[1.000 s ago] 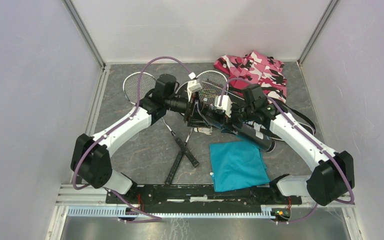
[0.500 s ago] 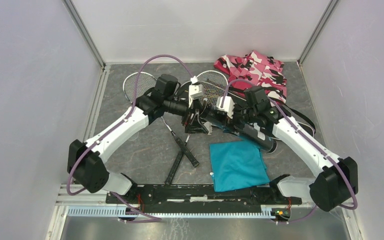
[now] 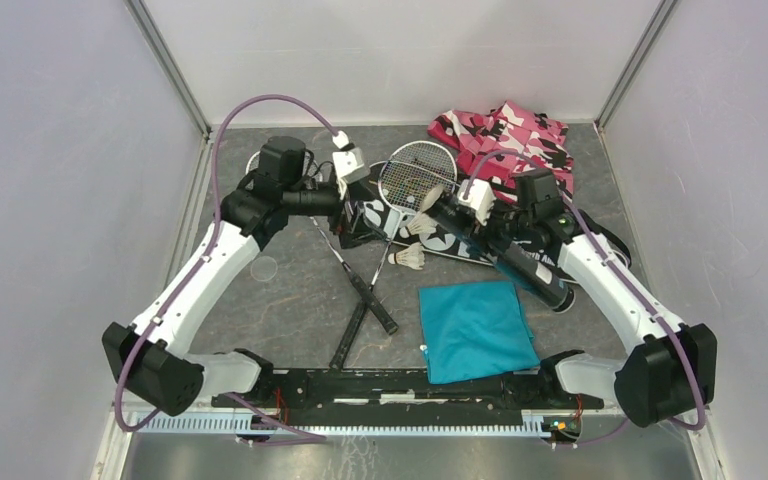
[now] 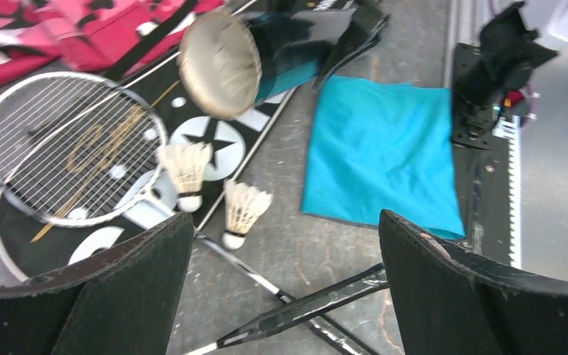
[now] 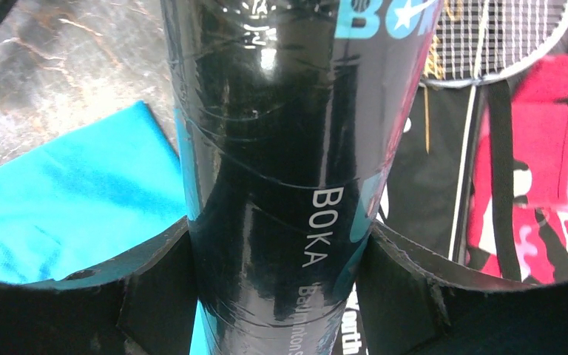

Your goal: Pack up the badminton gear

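We see the left tool (image 4: 285, 222) spread wide with nothing between its fingers, hovering over the bench (image 3: 290, 290) above the racquets' thin shafts. Just past it lie 2 white feather shuttlecocks: 1 (image 4: 185, 174) rests on the black racquet-shaped bag (image 4: 214, 140), the other (image 4: 242, 214) lies on the grey bench just beside the bag's edge. The silver head of 1 racquet (image 4: 66, 148) lies on the bag too. The second racquet (image 3: 380, 315) has its head mostly hidden behind the left arm, and the 2 black handles cross near the bench's middle.

The right tool (image 5: 281, 237) is clamped on the long black tube (image 5: 281, 111), a finger on each side of its glossy wall. We see the tube held tilted above the bag, its open mouth turned toward the left tool. To the left of its lower end lies the teal cloth (image 3: 475, 330), and the pink-black camouflage fabric (image 3: 510, 140) sits at the far right of the bench.
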Controlling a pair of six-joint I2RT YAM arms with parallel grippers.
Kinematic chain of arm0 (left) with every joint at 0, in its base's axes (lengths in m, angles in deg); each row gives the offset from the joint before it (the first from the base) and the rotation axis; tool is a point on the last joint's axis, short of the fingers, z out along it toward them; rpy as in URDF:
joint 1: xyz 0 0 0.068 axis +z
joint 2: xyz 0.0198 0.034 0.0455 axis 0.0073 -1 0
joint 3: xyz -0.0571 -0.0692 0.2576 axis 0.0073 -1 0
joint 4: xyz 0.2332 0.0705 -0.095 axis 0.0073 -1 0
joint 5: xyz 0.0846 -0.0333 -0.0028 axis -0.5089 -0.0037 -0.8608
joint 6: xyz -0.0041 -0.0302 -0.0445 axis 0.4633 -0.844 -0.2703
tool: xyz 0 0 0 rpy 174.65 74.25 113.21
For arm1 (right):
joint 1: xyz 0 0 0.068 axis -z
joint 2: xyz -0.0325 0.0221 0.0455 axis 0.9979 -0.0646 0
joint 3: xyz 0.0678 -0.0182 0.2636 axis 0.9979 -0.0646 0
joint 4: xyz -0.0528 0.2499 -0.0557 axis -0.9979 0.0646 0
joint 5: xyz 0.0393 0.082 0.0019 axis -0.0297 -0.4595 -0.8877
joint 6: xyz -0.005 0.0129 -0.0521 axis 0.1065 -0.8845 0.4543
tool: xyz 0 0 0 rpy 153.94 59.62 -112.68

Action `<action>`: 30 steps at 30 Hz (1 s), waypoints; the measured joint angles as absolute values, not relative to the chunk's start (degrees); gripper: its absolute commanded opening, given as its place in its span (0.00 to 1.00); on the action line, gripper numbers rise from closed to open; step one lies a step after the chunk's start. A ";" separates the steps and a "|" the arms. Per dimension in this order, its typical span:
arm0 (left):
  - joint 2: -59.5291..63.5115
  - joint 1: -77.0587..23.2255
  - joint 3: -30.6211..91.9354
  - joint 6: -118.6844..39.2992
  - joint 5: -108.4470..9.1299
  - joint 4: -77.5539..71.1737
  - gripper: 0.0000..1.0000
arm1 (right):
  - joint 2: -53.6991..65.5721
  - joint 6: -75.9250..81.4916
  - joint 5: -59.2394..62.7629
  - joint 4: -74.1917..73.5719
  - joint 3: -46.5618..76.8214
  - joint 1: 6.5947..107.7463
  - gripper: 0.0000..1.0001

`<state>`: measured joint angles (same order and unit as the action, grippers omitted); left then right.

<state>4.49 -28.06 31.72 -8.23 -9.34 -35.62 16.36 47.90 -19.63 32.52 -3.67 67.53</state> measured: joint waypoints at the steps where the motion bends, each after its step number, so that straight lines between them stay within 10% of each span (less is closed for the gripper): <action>1: 4.67 -27.07 31.72 -8.23 -9.93 -35.58 0.99 | 16.36 47.29 -19.13 32.42 -3.67 68.52 0.31; 30: -27.26 -44.54 40.97 24.57 -28.95 -42.18 0.72 | 14.18 35.36 -6.76 29.84 -4.10 80.84 0.31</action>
<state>-27.26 -44.54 40.97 24.57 -28.95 -42.18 14.18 35.36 -6.76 29.84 -4.10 80.84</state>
